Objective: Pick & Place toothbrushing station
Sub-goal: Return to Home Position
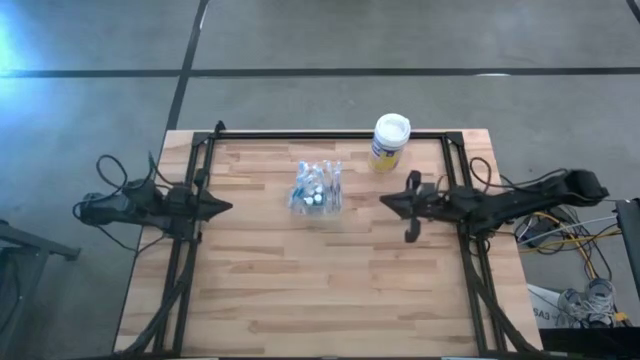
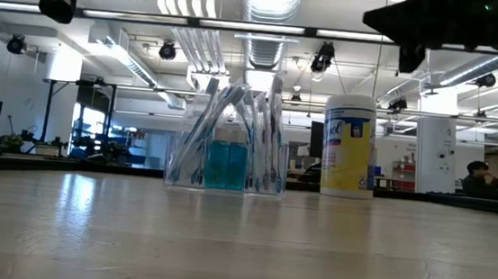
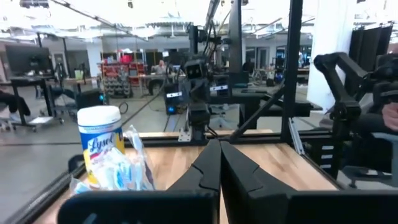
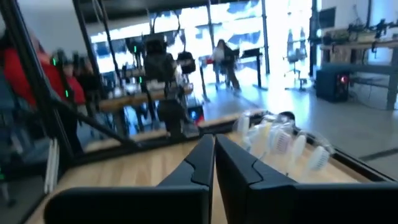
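Holder (image 1: 316, 190) with toothbrushes stands upright mid-desk (image 1: 330, 290), canister (image 1: 390, 142) near it, apart. Left gripper (image 1: 228, 208) and right gripper (image 1: 384, 200) at opposite desk sides, fingers closed, empty

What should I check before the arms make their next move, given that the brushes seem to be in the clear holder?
1. Clear holder upright on the table: ok.
2. Toothbrushes standing inside it: ok.
3. Every tube inside: cannot tell; only some teal shows in the holder's middle.
4. Left gripper shut, empty, over the table's left side, apart from the holder: ok.
5. Right gripper shut, empty, apart from the holder: ok.
6. Canister upright, not touching the holder: ok.
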Controlling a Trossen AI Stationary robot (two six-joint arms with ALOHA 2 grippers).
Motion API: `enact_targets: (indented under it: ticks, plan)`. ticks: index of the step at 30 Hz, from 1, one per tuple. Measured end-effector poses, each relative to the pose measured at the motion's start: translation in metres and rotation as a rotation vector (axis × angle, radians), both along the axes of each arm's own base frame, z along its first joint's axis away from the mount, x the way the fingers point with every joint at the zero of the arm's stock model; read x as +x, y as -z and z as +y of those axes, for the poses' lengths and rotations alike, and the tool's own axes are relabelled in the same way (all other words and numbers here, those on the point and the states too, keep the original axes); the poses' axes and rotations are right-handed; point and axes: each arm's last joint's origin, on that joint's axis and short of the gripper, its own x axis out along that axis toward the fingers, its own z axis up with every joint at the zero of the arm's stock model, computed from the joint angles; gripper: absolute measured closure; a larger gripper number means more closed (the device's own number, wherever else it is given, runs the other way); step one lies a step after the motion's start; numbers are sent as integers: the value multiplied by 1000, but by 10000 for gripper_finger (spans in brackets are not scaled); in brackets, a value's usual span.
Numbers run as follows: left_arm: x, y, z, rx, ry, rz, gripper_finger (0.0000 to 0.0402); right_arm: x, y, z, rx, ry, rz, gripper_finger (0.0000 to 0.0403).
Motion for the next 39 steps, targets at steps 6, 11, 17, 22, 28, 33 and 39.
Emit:
enact_targets:
  ticks: [6,11,17,22,28,33,39]
  plan:
    - [1,14,0,41,0,7,400,-26,15,-2,9,-12,-97,394]
    - [1,13,0,50,-2,-1,400,-43,15,-5,-20,-19,-158,394]
    - [-2,6,0,49,0,-17,401,-64,17,-7,-3,-19,-128,394]
    - [1,14,0,58,1,7,401,-75,20,-9,19,-10,-109,395]
    - [11,33,-2,53,32,5,401,-80,33,-9,6,-9,-110,395]
    - [17,47,-5,66,98,-26,401,-80,50,-9,20,-12,-67,395]
    - [22,65,-6,62,101,17,400,-81,49,-9,2,-10,-71,395]
